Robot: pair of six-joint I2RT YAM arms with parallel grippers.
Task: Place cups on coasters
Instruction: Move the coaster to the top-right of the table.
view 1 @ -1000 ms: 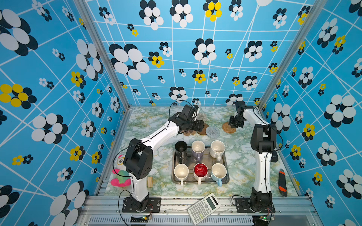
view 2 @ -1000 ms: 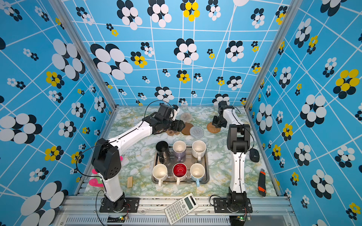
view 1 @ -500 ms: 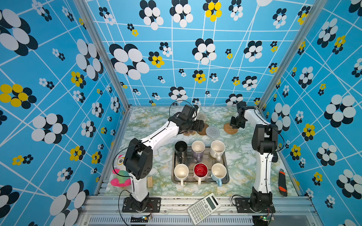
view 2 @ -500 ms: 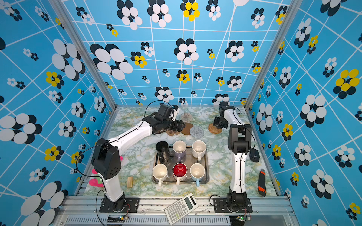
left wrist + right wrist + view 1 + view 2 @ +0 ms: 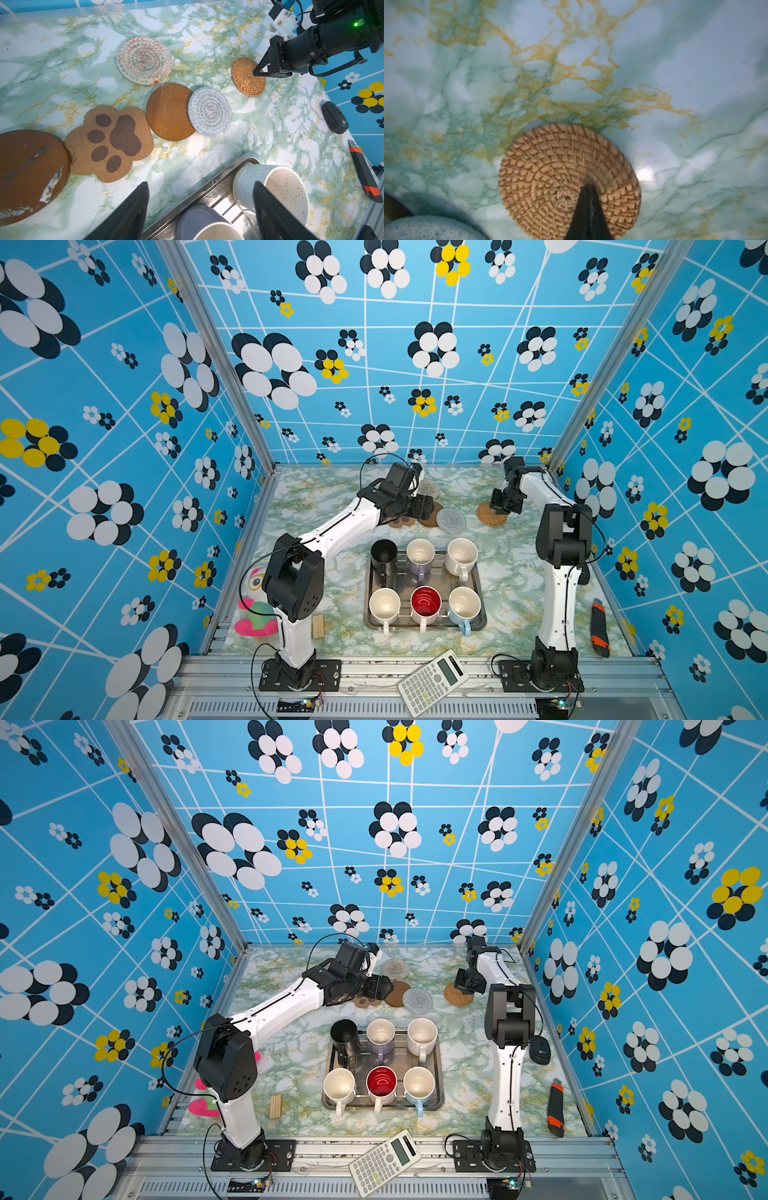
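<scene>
Over on the metal tray point(image 5: 440, 625) all six cups stand upright in two rows. At the back are the black mug point(image 5: 383, 558), lavender mug point(image 5: 419, 560) and speckled cream mug point(image 5: 461, 558). In front are the white mug point(image 5: 384, 605), red-lined mug point(image 5: 425, 603) and light blue mug point(image 5: 464, 605).

Beyond the tray, the coasters lie on the desk point(image 5: 299, 497). The rattan round point(image 5: 247, 83) sits apart, the grey-blue crocheted round point(image 5: 209, 114) laps over a brown disc point(image 5: 168, 112), and the paw-print mat point(image 5: 110, 143) touches a second brown disc point(image 5: 27, 174). The cream crocheted round point(image 5: 144, 60) lies further back.

Now the right claw point(image 5: 256, 73): pinched shut, tips down on the rattan round. The left claw point(image 5: 200, 182) hangs wide open, gripping nothing, above the tray's far rim beside the speckled cream mug.
</scene>
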